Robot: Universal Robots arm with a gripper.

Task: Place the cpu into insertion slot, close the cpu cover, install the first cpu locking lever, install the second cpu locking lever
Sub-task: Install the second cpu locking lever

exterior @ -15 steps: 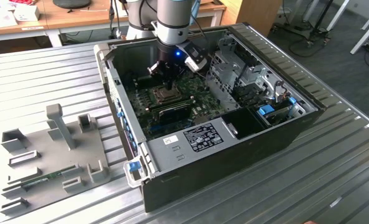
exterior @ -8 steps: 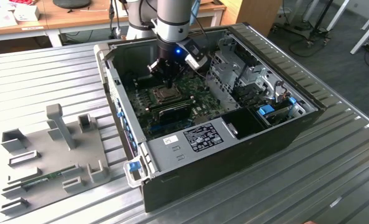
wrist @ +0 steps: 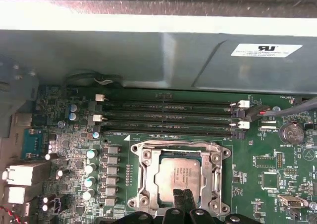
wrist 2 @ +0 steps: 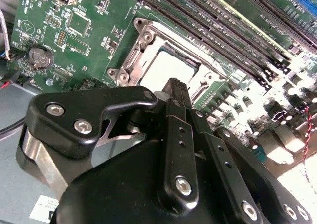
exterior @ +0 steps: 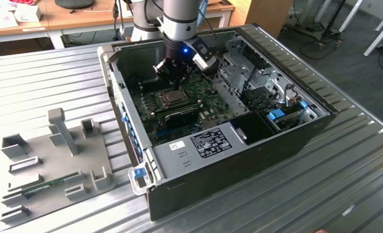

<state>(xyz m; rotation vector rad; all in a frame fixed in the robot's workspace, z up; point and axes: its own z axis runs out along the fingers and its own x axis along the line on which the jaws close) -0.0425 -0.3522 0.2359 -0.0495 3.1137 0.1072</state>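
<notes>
**A:** What stage is this?

**B:** The cpu [wrist: 181,174], a flat square chip with a dull grey metal top, lies in the insertion slot [exterior: 172,98], the small silver-rimmed socket on the green board. The cpu cover [wrist: 178,145], a thin silvery windowed frame, appears to be down around it. I'd judge that the work is at the cover or the locking levers. I can't tell whether a lever is latched.

**A:** And the pincer?

**B:** The black pincer [wrist: 184,200] is clenched on nothing, its tips just above the chip's near edge. The long black memory slots [wrist: 168,117] lie beyond them. This step calls for a small, steady push, kept off the chip.

**A:** The surroundings?

**B:** The open black computer case [exterior: 243,160] around the pincer lies on a ribbed metal table [exterior: 49,73]. A grey fixture plate [exterior: 55,160] sits well away, with wooden desks [exterior: 81,17] behind.
</notes>
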